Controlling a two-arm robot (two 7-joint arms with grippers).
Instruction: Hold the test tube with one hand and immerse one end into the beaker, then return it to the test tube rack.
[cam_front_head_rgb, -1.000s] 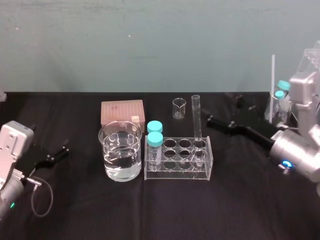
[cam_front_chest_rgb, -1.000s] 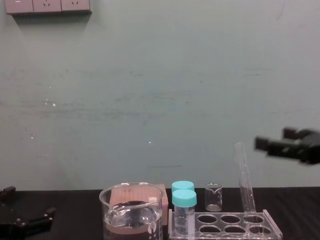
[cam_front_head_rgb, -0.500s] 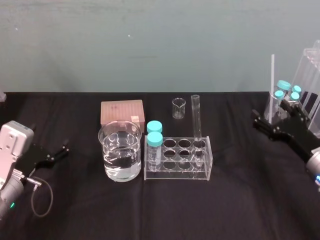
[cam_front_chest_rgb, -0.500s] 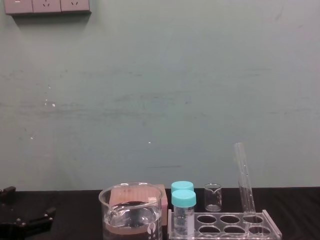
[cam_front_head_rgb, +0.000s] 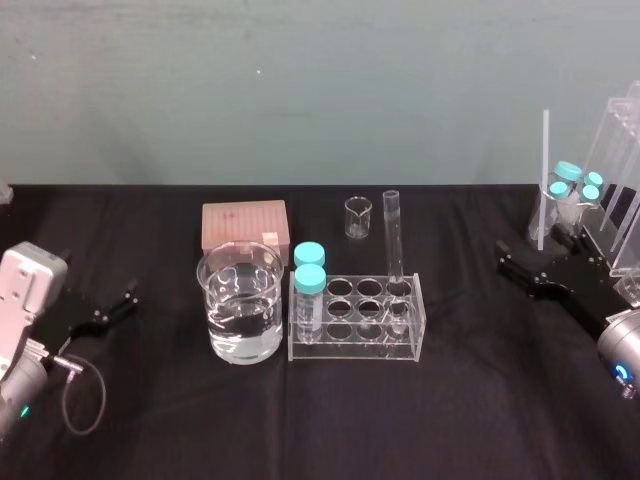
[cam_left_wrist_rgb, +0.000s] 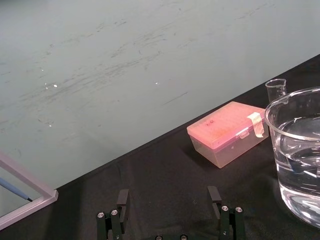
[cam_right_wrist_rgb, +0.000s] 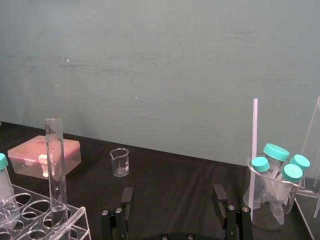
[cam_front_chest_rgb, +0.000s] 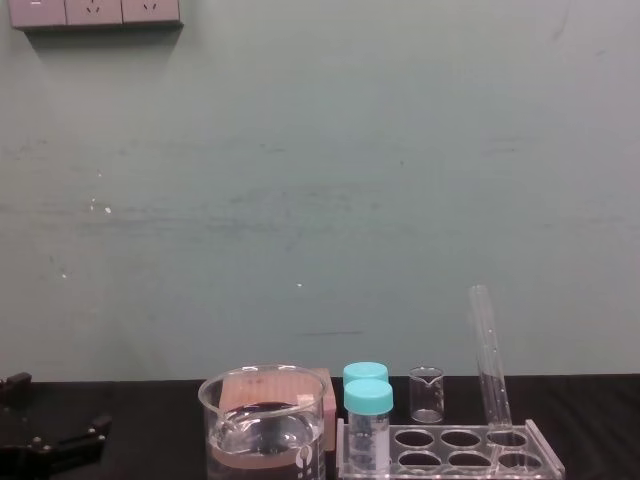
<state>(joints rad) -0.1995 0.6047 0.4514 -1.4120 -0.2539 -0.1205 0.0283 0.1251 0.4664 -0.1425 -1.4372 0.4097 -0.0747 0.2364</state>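
The test tube (cam_front_head_rgb: 393, 240) stands leaning in the right-end hole of the test tube rack (cam_front_head_rgb: 357, 340), free of both grippers; it also shows as the test tube (cam_right_wrist_rgb: 55, 170) and the test tube (cam_front_chest_rgb: 490, 360). The beaker (cam_front_head_rgb: 241, 300), part full of clear liquid, sits just left of the rack. My right gripper (cam_front_head_rgb: 530, 254) is open and empty, low over the table far right of the rack; its fingers (cam_right_wrist_rgb: 127, 196) point toward the back wall. My left gripper (cam_front_head_rgb: 100, 282) rests open at the table's left, with its fingers (cam_left_wrist_rgb: 122, 198) spread.
Two teal-capped vials (cam_front_head_rgb: 309, 283) stand in the rack's left end. A pink tip box (cam_front_head_rgb: 244, 224) and a tiny beaker (cam_front_head_rgb: 357, 216) sit behind. A glass holder of teal-capped tubes (cam_right_wrist_rgb: 275, 190) and a clear stand (cam_front_head_rgb: 620, 200) crowd the right edge.
My right gripper has drawn back from beside the test tube to the table's right side, dropping out of the chest view. The tube stays in the rack. The left arm has not moved.
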